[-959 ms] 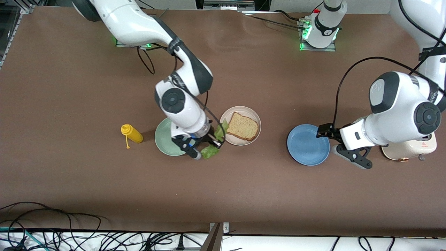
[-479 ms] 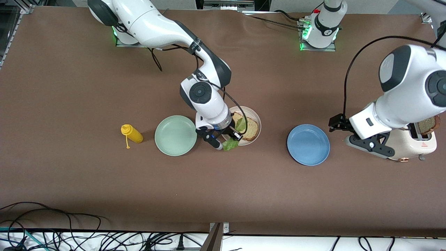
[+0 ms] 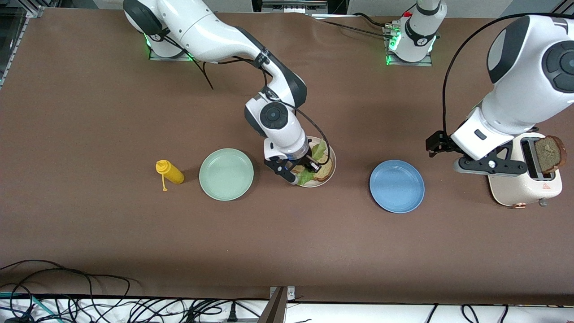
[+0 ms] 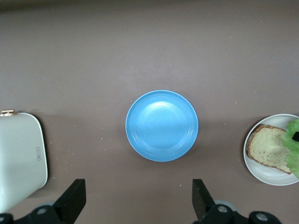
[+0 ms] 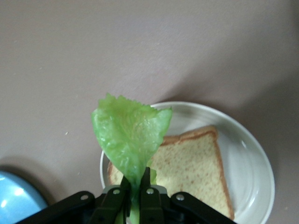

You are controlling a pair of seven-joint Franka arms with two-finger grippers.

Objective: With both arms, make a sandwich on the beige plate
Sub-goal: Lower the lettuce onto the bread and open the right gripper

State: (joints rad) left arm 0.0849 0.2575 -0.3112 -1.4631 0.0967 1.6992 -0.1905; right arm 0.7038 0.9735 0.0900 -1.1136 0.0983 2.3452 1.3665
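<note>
The right gripper (image 3: 305,172) is pinched tight on the stem end of the lettuce leaf (image 5: 131,140), its fingers almost together with the leaf between them; it hangs over the beige plate (image 3: 332,154), and the leaf hangs free over the bread slice (image 5: 196,172) that lies flat on that plate; whether the leaf touches the bread cannot be told; the left gripper (image 4: 138,205) has its fingers spread wide with nothing between them, and it is held over the table just beside the toaster (image 3: 522,179), above the ground between that toaster and the blue plate (image 3: 397,185); the second bread slice (image 3: 549,154) stands upright in the toaster's slot at the left arm's end of the table; the table (image 3: 287,242) is covered in a plain brown cloth; the mint green plate (image 3: 226,174) sits bare beside the beige plate toward the right arm's end, and the yellow squeeze bottle (image 3: 169,172) stands upright farther that way; a tangle of black cables (image 3: 89,300) runs along the table edge nearest the front camera; in the front view the right arm's wrist covers much of the beige plate, and the left wrist view cuts the toaster and the beige plate off at its edges
</note>
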